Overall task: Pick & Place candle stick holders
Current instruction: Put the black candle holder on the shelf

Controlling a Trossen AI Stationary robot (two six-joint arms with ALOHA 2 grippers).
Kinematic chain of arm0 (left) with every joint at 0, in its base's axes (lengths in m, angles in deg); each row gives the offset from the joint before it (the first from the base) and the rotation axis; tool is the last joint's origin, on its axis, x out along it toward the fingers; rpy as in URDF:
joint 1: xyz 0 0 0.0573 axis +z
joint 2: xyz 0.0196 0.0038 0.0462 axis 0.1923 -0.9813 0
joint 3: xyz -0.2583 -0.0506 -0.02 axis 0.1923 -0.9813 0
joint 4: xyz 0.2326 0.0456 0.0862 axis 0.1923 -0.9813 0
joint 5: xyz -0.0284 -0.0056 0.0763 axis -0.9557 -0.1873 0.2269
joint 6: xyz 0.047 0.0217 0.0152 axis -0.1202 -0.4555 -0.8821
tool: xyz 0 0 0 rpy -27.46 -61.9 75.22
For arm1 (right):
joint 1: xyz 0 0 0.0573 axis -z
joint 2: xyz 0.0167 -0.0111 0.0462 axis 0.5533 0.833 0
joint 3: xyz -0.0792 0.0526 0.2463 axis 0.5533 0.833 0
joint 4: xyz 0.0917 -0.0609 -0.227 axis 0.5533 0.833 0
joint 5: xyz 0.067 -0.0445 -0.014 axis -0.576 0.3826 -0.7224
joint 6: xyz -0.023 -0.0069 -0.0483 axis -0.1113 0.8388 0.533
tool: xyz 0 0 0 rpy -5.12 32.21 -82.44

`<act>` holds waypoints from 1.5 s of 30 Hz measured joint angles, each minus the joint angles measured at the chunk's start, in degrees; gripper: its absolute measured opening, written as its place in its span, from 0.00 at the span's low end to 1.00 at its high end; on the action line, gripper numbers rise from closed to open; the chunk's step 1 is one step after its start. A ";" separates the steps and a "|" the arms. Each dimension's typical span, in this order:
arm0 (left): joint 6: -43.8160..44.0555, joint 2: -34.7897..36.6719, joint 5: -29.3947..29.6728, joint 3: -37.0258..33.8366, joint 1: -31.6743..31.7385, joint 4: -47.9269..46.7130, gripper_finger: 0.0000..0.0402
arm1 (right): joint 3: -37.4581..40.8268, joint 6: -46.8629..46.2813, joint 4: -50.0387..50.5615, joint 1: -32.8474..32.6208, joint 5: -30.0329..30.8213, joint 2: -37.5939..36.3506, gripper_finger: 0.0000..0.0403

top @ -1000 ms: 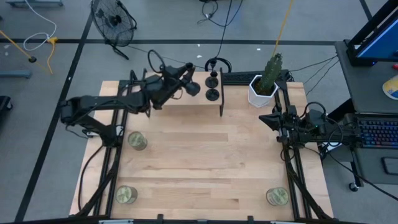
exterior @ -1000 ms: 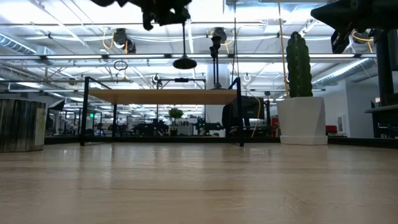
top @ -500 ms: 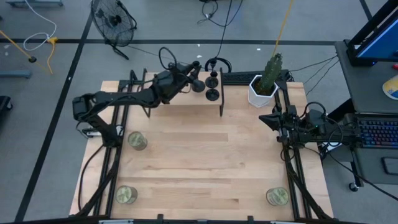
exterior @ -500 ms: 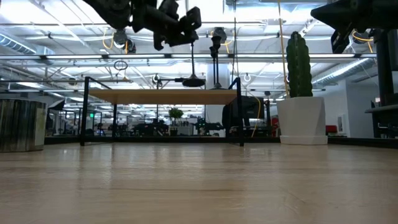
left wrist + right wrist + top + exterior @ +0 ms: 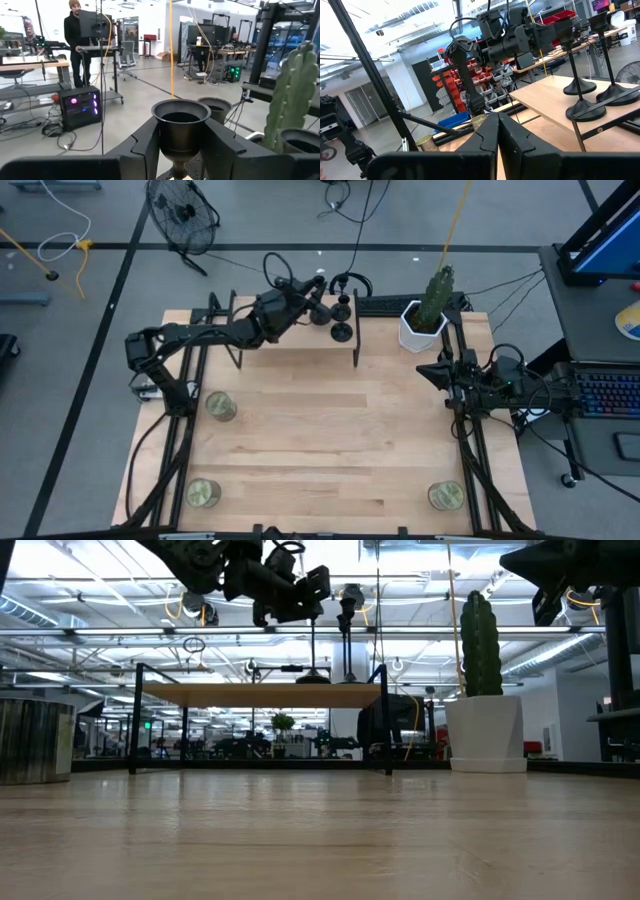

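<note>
The left gripper (image 5: pixel 312 292) clamps the third candle stick holder (image 5: pixel 312 677), base resting on the raised shelf (image 5: pixel 300 348) beside two placed holders (image 5: pixel 342 320), release pending; the right gripper (image 5: pixel 428 370), closed empty, waits well right of the shelf.

No text, label, brand, number or sign can be read in any of the views. The screens and equipment in the room behind the table are too small or blurred to make out any lettering.
</note>
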 joint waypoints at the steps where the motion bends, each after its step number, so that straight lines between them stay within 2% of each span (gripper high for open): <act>1: 0.00 0.00 -0.01 0.01 -0.01 0.01 0.31 | 0.00 0.00 0.02 0.00 0.04 0.00 0.00; 12: 0.66 0.02 0.00 -0.01 -0.03 -3.37 0.33 | 0.00 0.00 0.00 0.00 0.23 0.00 0.00; 45: 2.45 -0.41 0.13 -0.03 -0.49 -4.16 0.33 | 0.00 0.00 -0.01 0.00 0.26 0.00 0.00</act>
